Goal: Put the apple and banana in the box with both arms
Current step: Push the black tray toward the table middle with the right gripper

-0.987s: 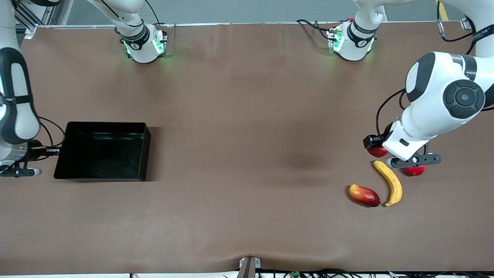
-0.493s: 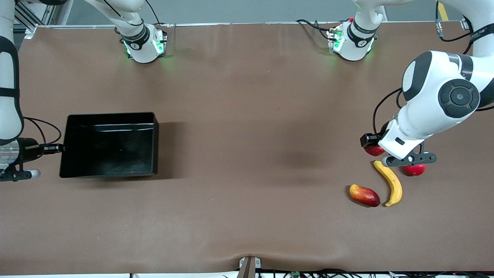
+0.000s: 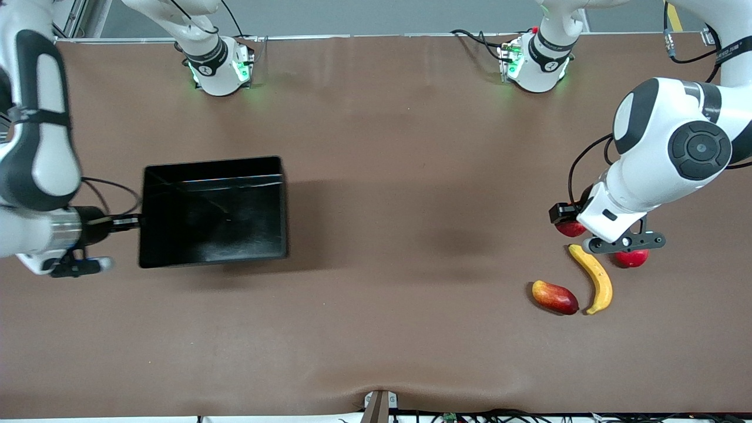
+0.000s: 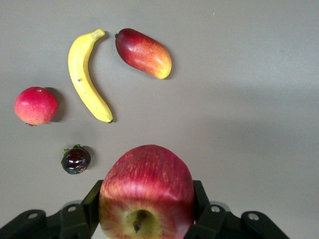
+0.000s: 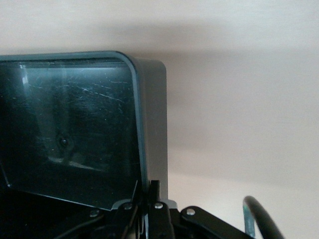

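Observation:
My left gripper (image 3: 574, 226) is shut on the apple (image 3: 571, 229), red with yellow streaks, and holds it over the table by the banana's end. In the left wrist view the apple (image 4: 145, 174) fills the gripper (image 4: 146, 206), stem dimple toward the camera. The yellow banana (image 3: 594, 279) lies on the table, also in the left wrist view (image 4: 85, 74). My right gripper (image 3: 134, 222) is shut on the end wall of the black box (image 3: 214, 211) and holds it raised above its shadow. The right wrist view shows the fingers (image 5: 155, 196) clamped on the box wall (image 5: 149, 109).
A red-yellow mango-like fruit (image 3: 554, 296) lies beside the banana, toward the right arm's end. A pinkish-red round fruit (image 3: 631, 258) lies beside the banana, toward the left arm's end. A small dark fruit (image 4: 76, 159) shows in the left wrist view only. Both arm bases stand farthest from the front camera.
My right gripper has lifted the box and carried it toward the middle of the table. My left gripper with the apple has barely shifted.

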Tool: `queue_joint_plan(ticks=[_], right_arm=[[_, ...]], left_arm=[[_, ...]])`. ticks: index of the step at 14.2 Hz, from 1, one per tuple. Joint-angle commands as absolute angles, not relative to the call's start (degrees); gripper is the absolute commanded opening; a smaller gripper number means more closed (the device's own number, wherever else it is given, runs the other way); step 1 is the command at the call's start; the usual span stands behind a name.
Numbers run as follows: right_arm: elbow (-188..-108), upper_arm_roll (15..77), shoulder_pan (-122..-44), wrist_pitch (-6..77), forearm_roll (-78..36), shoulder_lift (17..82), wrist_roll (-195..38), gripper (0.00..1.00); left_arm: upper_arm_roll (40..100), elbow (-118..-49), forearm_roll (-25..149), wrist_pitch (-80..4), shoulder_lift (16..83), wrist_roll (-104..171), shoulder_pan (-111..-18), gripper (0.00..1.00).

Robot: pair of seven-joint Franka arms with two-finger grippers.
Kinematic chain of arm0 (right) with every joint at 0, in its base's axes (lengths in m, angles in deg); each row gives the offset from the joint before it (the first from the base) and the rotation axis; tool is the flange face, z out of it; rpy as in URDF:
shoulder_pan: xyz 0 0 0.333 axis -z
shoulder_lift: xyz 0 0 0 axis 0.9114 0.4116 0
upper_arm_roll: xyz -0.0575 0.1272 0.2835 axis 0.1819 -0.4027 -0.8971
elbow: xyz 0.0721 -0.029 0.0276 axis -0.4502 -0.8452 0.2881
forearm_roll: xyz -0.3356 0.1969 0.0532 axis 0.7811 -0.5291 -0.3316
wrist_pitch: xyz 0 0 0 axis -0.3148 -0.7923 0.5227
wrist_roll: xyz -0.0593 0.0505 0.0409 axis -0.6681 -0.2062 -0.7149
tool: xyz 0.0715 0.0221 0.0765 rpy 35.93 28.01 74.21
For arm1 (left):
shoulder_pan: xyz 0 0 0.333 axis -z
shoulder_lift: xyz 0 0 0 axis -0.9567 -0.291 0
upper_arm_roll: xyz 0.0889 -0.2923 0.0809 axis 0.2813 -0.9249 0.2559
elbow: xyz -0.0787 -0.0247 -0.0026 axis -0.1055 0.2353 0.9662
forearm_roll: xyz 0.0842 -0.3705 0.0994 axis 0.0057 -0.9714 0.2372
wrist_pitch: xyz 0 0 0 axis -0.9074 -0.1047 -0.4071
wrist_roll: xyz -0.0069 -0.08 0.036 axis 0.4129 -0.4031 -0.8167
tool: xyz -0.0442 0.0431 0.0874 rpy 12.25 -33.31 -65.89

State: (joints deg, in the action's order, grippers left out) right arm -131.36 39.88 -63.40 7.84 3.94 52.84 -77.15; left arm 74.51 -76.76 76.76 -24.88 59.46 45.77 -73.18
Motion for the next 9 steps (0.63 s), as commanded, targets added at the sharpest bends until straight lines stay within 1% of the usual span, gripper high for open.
queue_joint_plan(ticks=[1, 6, 9], right_arm=[[-132.0, 39.6, -67.7, 7.1, 0.3, 51.4, -83.7, 0.0], [-132.7, 39.6, -76.4, 12.1, -4.9, 52.3, -92.1, 0.0], [-132.8, 39.6, -81.6, 17.7, -6.9, 54.5, -97.3, 0.0]], left_arm=[[74.3, -76.0, 76.7, -23.9, 59.5, 45.5, -73.3, 0.0], [74.2, -75.9, 76.8, -20.3, 60.0, 45.2, -73.1, 0.0], [74.2, -75.9, 76.8, -19.3, 60.1, 44.6, -73.3, 0.0]])
